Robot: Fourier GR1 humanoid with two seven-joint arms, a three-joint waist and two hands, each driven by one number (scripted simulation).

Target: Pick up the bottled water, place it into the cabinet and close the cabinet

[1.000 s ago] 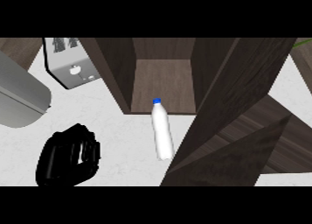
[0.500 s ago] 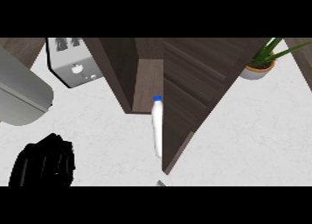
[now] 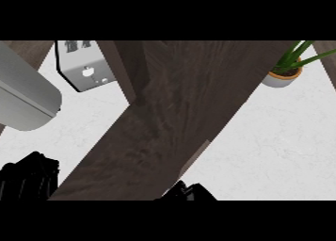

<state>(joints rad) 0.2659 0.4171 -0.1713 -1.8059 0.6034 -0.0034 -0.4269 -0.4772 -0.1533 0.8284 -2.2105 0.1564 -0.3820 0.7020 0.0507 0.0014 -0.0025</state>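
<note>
I have the left hand (image 3: 24, 181) at the lower left edge, black, fingers curled into a clump, nothing in it that I can see, so clenched on nothing; right hand (image 3: 188, 193) only just peeks in at the bottom centre, a couple of dark tips; can't tell if it is released or clenched.

Just right of the left hand and directly above the right hand: the cabinet door (image 3: 170, 127), a broad dark wood slab running diagonally from the bottom edge up to the top; its lower right corner sits touching or just above the right hand, can't tell which; the door covers the cabinet opening from this angle.

Bottle: not visible to me; whether it sits behind the door I can't tell.

Above the left hand, a large grey rounded shape (image 3: 21, 96) comes in from the left edge; could be a forearm, can't confirm.

Further up from the left hand, just left of the door's upper part: toaster (image 3: 87, 68), silver, on the white counter (image 3: 281, 141).

Far up and right of the right hand, well apart from it: a potted plant (image 3: 285, 70), green leaves, pale pot, on the counter.
</note>
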